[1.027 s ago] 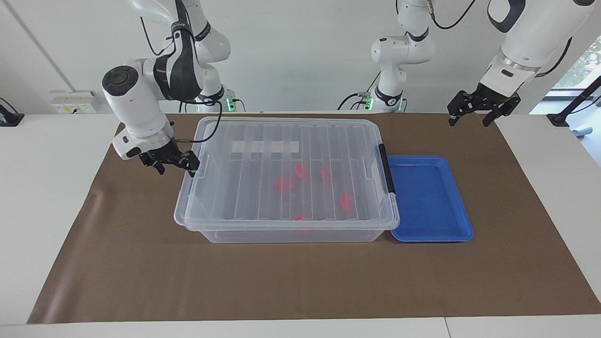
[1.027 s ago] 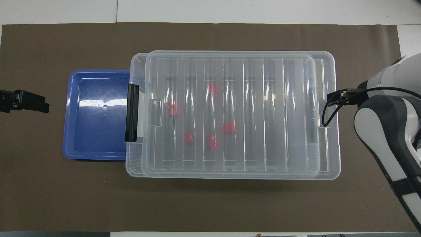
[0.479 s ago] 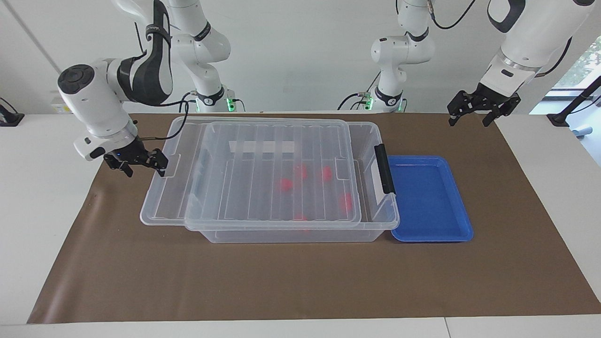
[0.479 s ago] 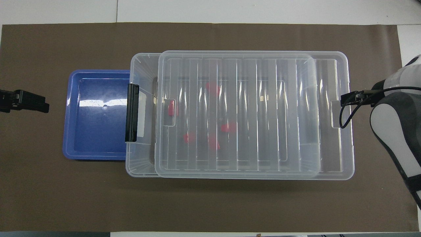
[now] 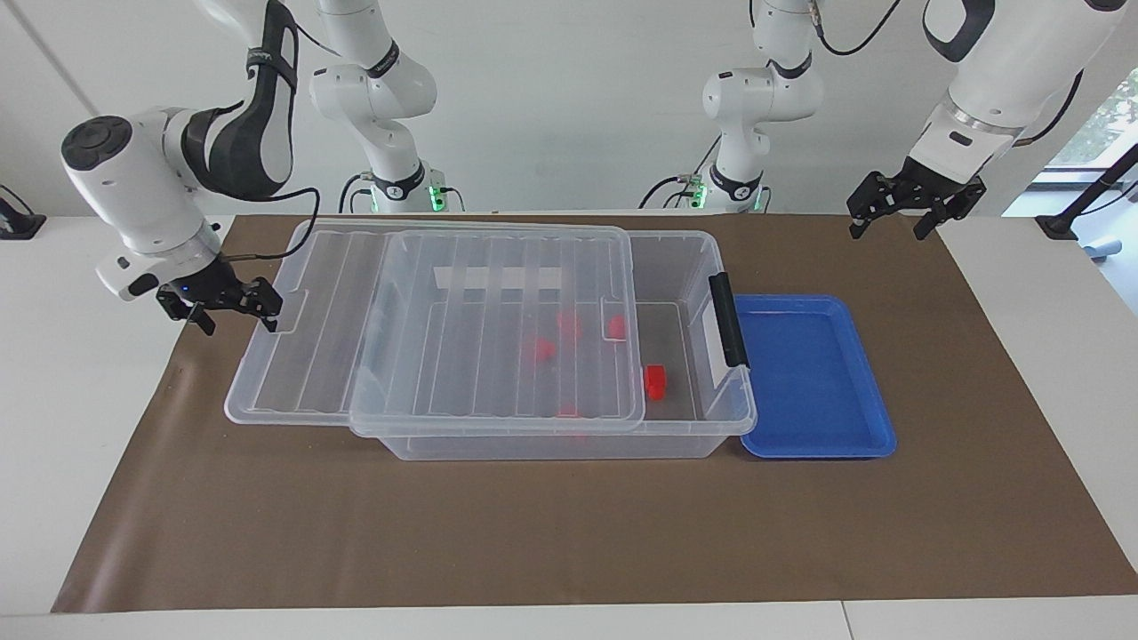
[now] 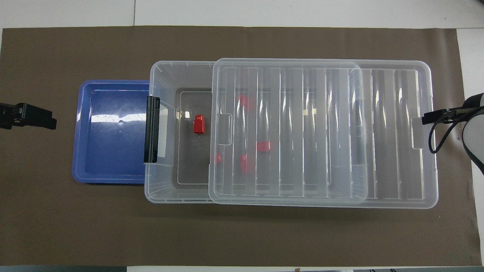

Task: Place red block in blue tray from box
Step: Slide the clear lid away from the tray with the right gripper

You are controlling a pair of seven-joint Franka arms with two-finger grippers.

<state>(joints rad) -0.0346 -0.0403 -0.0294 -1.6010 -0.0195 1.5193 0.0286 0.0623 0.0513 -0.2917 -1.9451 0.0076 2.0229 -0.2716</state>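
On the table (image 5: 80, 373) lies a brown mat (image 5: 551, 533) that reaches almost to every edge, with wide bare stretches along the side farthest from the robots and at both ends. In the middle of it stands the box (image 5: 569, 440), clear plastic, with its ribbed lid (image 5: 427, 329) lying across the rim and overhanging the end toward the right arm. A strip of the box's inside shows uncovered at the end toward the left arm, beside a black clip handle (image 5: 727, 320). A white label strip (image 5: 498, 278) shows through the lid; no writing on it can be read.

The blue tray (image 5: 813, 378) sits just beside the box at the handle end, its rim tucked partly under the box's rim, with nothing in it.

The right claw (image 5: 233, 307) is at the lid's overhanging edge, by a notch there, with its fingers spread; whether it has hold of the lid cannot be told. The left claw (image 5: 916, 209) hangs spread and holding nothing over the middle of the mat's left end, well apart from the tray, and that arm waits.

One red block (image 5: 655, 380) lies in the uncovered strip of the box floor. Four other red blocks (image 6: 245, 163) show blurred beneath the lid.
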